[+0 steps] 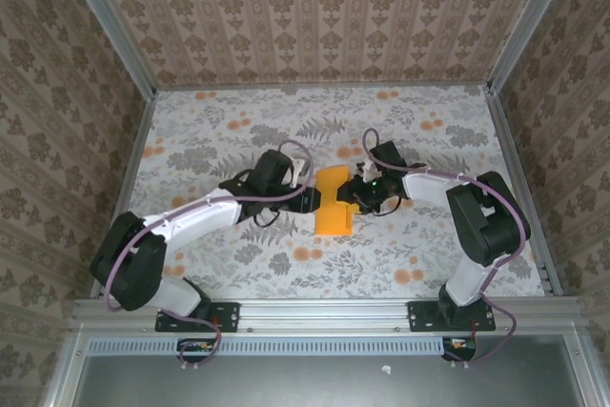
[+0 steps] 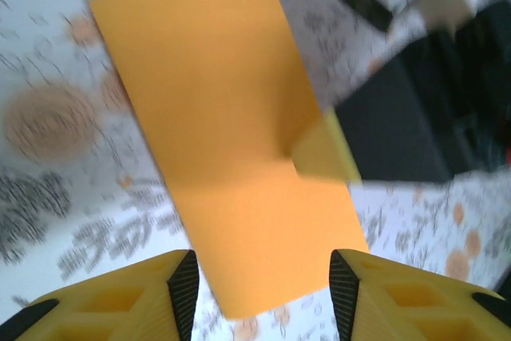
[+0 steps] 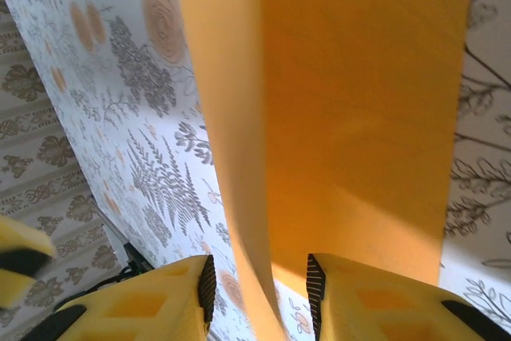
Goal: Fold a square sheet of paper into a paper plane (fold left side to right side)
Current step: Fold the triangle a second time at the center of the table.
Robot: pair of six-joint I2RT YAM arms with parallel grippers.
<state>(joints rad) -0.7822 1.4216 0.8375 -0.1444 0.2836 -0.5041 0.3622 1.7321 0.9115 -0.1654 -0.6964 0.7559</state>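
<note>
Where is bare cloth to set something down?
Free: the cloth along the back wall, and its near strip by the front rail. Crowded: the centre, where left gripper and right gripper flank the orange paper.

Bright, even overhead light; soft shadows on the flower-printed cloth desk (image 1: 400, 254); left wrist view motion-blurred; right wrist view sharper, thin orange paper sheet (image 3: 351, 117) partly shaded.

The orange sheet of paper (image 1: 335, 216), folded narrow, is being flanked mid-table on the flower-printed cloth (image 1: 238, 131). The left gripper (image 1: 308, 199) is being held at its left edge, the right gripper (image 1: 359, 195) at its right edge.
</note>
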